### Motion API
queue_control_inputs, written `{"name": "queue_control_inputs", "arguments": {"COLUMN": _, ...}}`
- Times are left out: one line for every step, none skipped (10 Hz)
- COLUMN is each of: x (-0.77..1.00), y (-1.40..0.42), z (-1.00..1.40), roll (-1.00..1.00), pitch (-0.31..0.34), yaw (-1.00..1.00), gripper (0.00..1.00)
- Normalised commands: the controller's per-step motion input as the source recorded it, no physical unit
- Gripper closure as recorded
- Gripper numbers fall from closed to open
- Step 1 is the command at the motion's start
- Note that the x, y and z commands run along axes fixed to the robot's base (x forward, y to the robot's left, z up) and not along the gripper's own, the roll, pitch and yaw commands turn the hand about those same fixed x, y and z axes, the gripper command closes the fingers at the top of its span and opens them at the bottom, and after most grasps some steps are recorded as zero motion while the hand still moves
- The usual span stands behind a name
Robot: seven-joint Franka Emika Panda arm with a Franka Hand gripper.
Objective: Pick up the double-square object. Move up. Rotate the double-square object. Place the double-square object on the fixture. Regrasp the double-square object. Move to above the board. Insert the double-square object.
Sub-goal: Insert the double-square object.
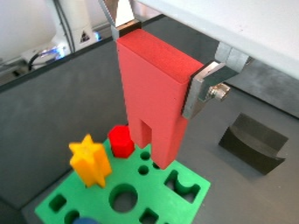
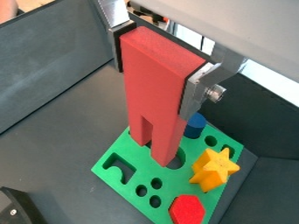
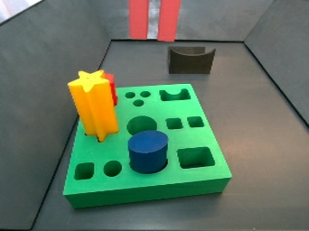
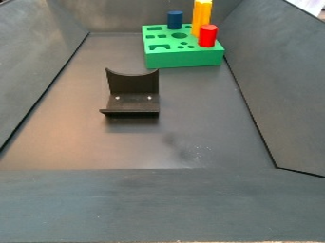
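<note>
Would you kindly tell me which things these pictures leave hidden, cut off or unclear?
- End effector: shows in both wrist views, clamped on the double-square object; the far finger is mostly behind the block.
- Double-square object in a side view: only the legs show, the top edge cuts the rest.
- Leg tips over the board: touching or clear cannot be told.
- Red peg: mostly behind the yellow star prism.
- Fixture: nothing on it.

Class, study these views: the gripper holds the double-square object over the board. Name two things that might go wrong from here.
1. The double-square object, clamped in the gripper, hangs legs-down above the board; if the legs miss their holes, they may jam on the green surface.
2. The yellow star prism and red peg stand close by, so a sideways drift could knock them.
</note>
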Motion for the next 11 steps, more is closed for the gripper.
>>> {"name": "queue_control_inputs", "arguments": {"x": 0.63, "y": -0.15, "z": -0.22, "roll": 0.07, "pitch": 0.107, "yaw": 0.52, "gripper": 1.0}}
{"name": "queue_control_inputs", "arguments": {"x": 0.6, "y": -0.22, "z": -0.2, "roll": 0.06, "pitch": 0.046, "yaw": 0.51, "gripper": 1.0}}
{"name": "queue_control_inputs", "arguments": {"x": 0.52, "y": -0.13, "z": -0.29, "roll": 0.0, "pitch": 0.0, "yaw": 0.62, "gripper": 1.0}}
{"name": "queue_control_inputs", "arguments": {"x": 0.46, "y": -0.1, "z": -0.36, "roll": 0.0, "pitch": -0.02, "yaw": 0.63, "gripper": 1.0}}
{"name": "queue_control_inputs", "arguments": {"x": 0.42, "y": -0.08, "z": -0.41, "roll": 0.0, "pitch": -0.043, "yaw": 0.48, "gripper": 1.0}}
{"name": "queue_control_inputs", "arguments": {"x": 0.33, "y": -0.05, "z": -0.49, "roll": 0.0, "pitch": -0.066, "yaw": 0.18, "gripper": 1.0}}
{"name": "queue_control_inputs", "arguments": {"x": 0.19, "y": -0.05, "z": -0.55, "roll": 0.0, "pitch": -0.094, "yaw": 0.0, "gripper": 1.0}}
{"name": "queue_control_inputs", "arguments": {"x": 0.05, "y": -0.05, "z": -0.54, "roll": -0.01, "pitch": -0.09, "yaw": -0.13, "gripper": 1.0}}
{"name": "queue_control_inputs", "arguments": {"x": 0.0, "y": -0.05, "z": -0.53, "roll": -0.08, "pitch": -0.129, "yaw": -0.27, "gripper": 1.0}}
{"name": "queue_control_inputs", "arguments": {"x": 0.0, "y": -0.06, "z": -0.53, "roll": -0.11, "pitch": -0.154, "yaw": -0.2, "gripper": 1.0}}
{"name": "queue_control_inputs", "arguments": {"x": 0.0, "y": -0.1, "z": -0.51, "roll": -0.08, "pitch": -0.124, "yaw": -0.11, "gripper": 1.0}}
